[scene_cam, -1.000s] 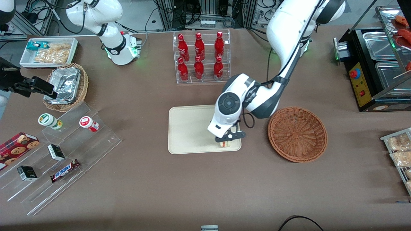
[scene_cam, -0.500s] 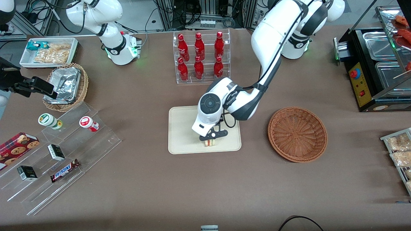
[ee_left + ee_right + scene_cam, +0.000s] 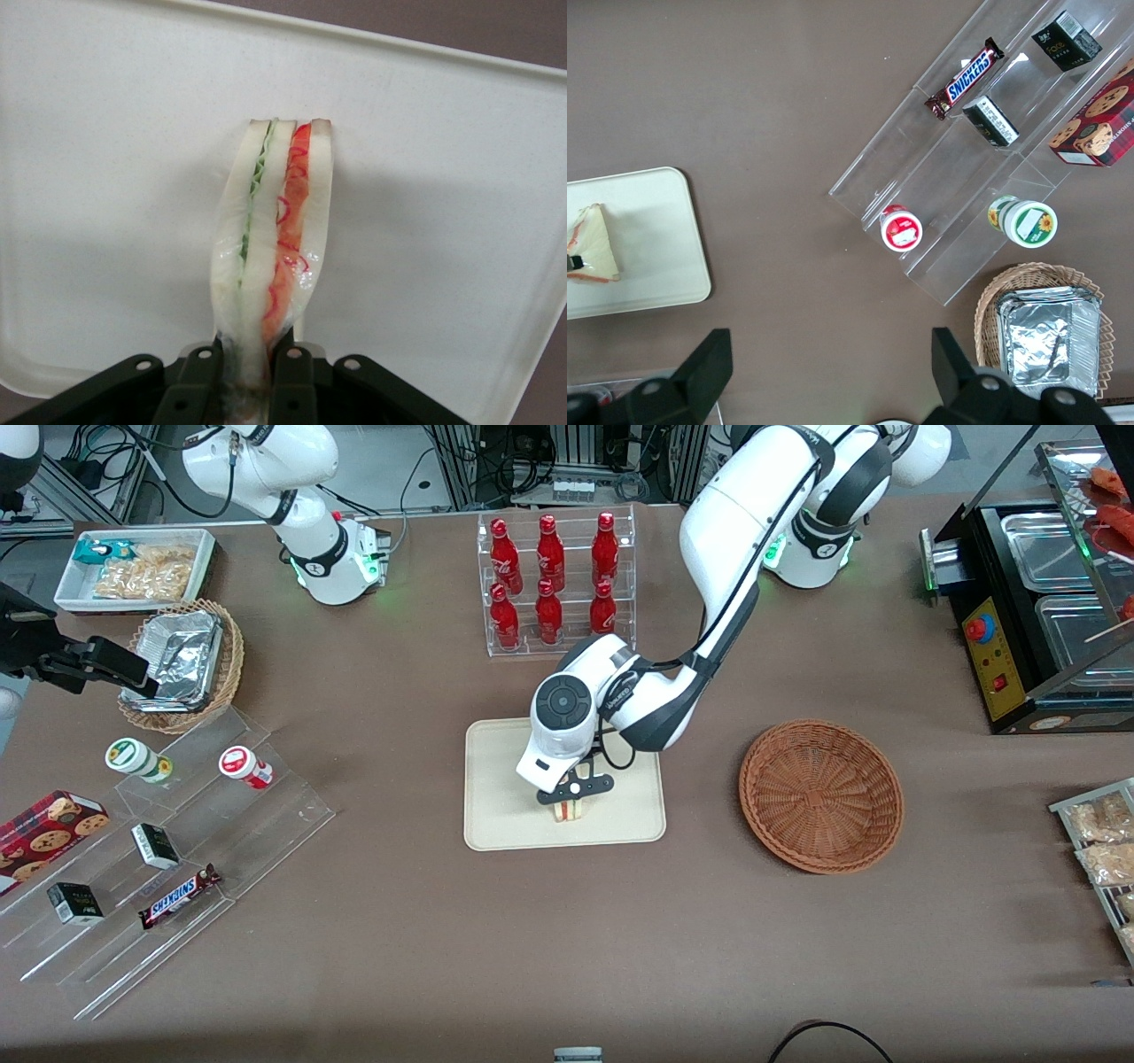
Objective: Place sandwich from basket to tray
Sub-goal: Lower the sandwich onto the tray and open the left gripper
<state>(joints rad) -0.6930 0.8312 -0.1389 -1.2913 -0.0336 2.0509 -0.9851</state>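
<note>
The clearest writing is on the candy bar (image 3: 180,895), a brown wrapper reading SNICKERS, lying on the clear stepped display stand (image 3: 168,850) toward the parked arm's end of the table; the same word can be read in the right wrist view. Beside it on the stand are small dark boxes (image 3: 155,845) whose print is too small to read, a red cookie box (image 3: 49,825) with cookies pictured on it, and two little jars (image 3: 245,767) with round lids (one red and white, one green and white). The red bottles (image 3: 550,580) in the clear rack carry white script that cannot be made out.

The gripper (image 3: 571,794) hangs over the tray (image 3: 496,797), its jaws pinching the sandwich (image 3: 275,239) by one end; the wrist view shows the black fingers (image 3: 292,381) pressed against the bread on both sides, with green and red filling between the pale slices. The sandwich stands on edge over the tray's surface, whether touching it or just above cannot be told. The basket (image 3: 821,794) sits beside the tray, toward the working arm's end, with nothing in it.

Compared with a second ago, the gripper and sandwich have moved from the tray's edge nearest the basket to near its middle, and the arm's elbow has swung that way too.
</note>
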